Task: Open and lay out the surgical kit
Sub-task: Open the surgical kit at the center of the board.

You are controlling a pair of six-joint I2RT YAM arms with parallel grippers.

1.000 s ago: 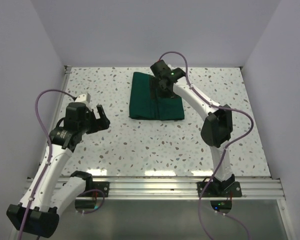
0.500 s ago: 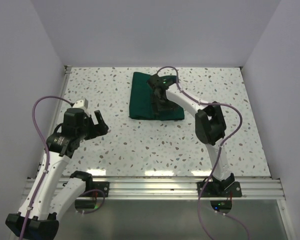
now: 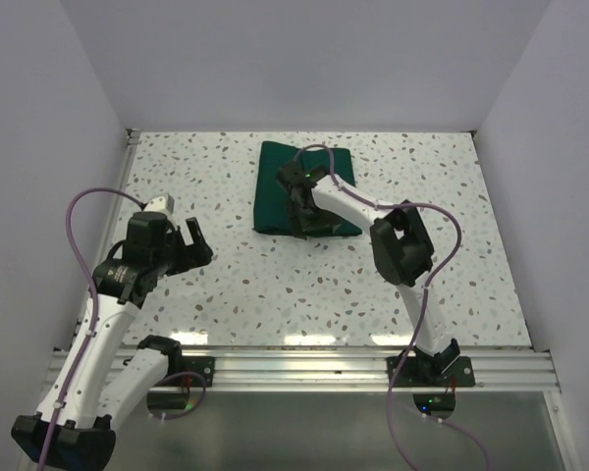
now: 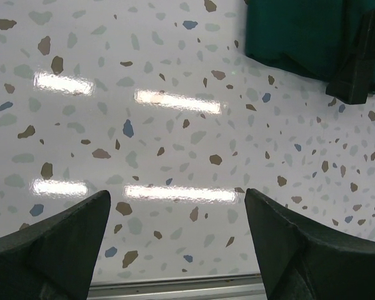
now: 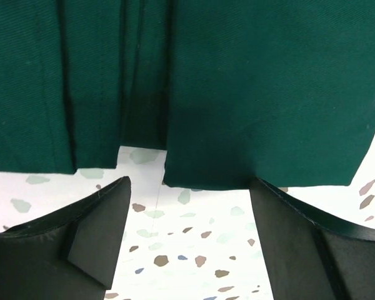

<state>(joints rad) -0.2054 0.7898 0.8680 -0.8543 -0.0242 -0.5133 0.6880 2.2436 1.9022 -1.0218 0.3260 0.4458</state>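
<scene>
Speckled table [image 3: 275, 285], folded dark green cloth wrap [image 3: 275, 191], right gripper [image 5: 189, 184] released at its near edge, left gripper [image 4: 176, 194] released, well apart

Speckled white tabletop [image 3: 265, 294] (glossy, 4 light glints [image 4: 177, 102]); 3 plain pale walls [image 3: 304, 59]; aluminium rail [image 3: 304, 365] along near edge.

The folded green cloth [image 3: 275, 191] sits far-centre on the table [image 3: 275, 289]. The right arm [image 3: 348, 206] lies across its right half, and the right gripper [image 5: 190, 187], jaws spread, crowds the near hem. Bare tabletop runs along the cloth's left and front. The left gripper [image 3: 191, 240] hovers spread, well apart. Walls [image 3: 304, 59] close three sides.
</scene>
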